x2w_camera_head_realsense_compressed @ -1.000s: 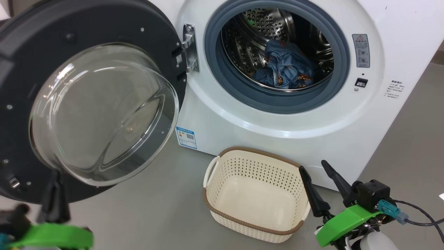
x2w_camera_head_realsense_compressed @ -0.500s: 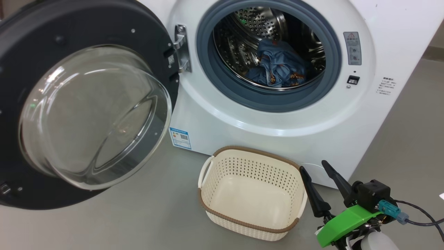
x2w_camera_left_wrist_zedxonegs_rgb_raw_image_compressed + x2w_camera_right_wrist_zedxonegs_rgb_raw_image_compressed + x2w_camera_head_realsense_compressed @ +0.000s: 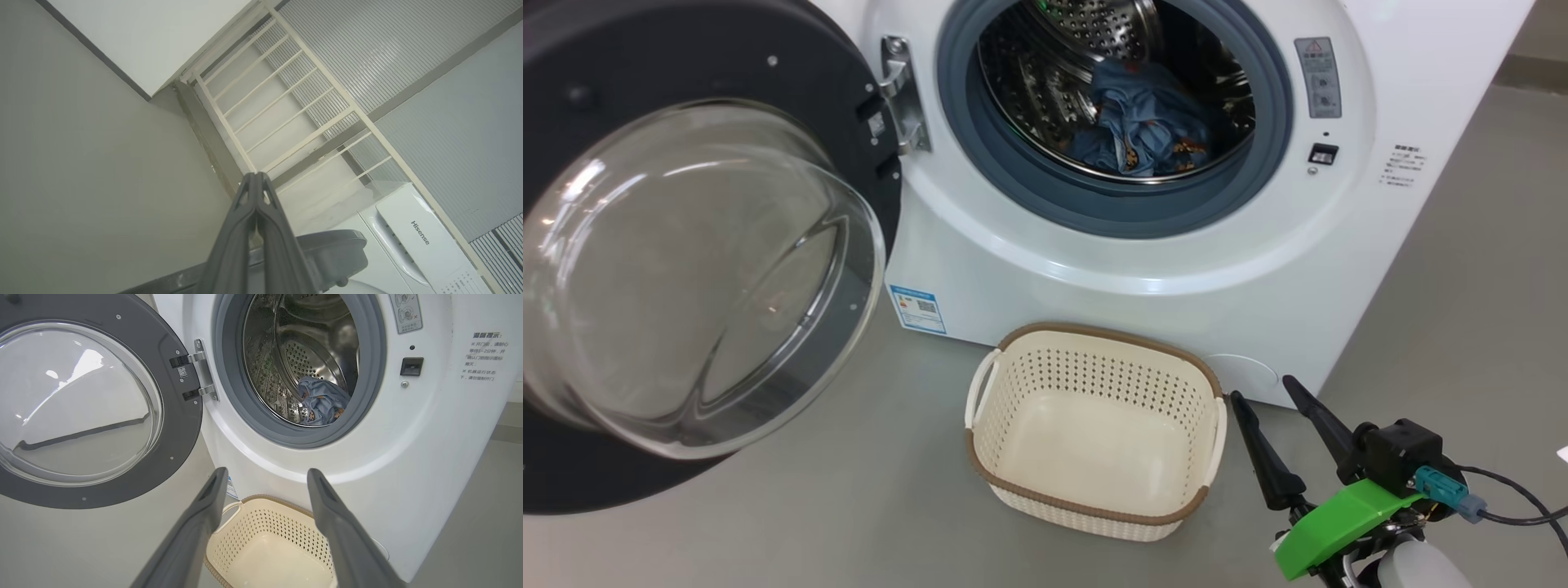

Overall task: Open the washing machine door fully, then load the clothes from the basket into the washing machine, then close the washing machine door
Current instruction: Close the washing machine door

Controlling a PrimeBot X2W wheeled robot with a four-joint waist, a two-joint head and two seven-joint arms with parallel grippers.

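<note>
Head view: the right gripper (image 3: 1261,389) is low at the front right of the washing machine (image 3: 1094,269), just beside the basket (image 3: 1086,513).
Right gripper: its two long dark fingers stand wide apart. It holds nothing.
Left gripper: in the left wrist view, the left gripper (image 3: 256,176) has its two fingers pressed together, tip to tip. Nothing is between them.
Door: the washing machine door (image 3: 800,90) is swung wide open, out to the left of the washing machine. Its clear glass bowl (image 3: 686,269) bulges out toward the camera.
Clothes: the clothes (image 3: 1143,122) lie in a blue heap inside the washing machine, low in the shiny drum (image 3: 1037,114).
Basket: it sits on the grey floor (image 3: 849,490), right in front of the washing machine and below its round hole. Its bare cream bottom shows.
Right wrist view: it looks between the open fingers at the front of the washing machine. It shows the silver hinge (image 3: 203,367) that joins the door to the washing machine, and small orange spots on the blue clothes.
Left wrist view: it looks up past the closed fingers. It shows the top of the washing machine with the word Hisense (image 3: 421,232), the dark edge of the door, and white bars (image 3: 352,110) above the washing machine.
</note>
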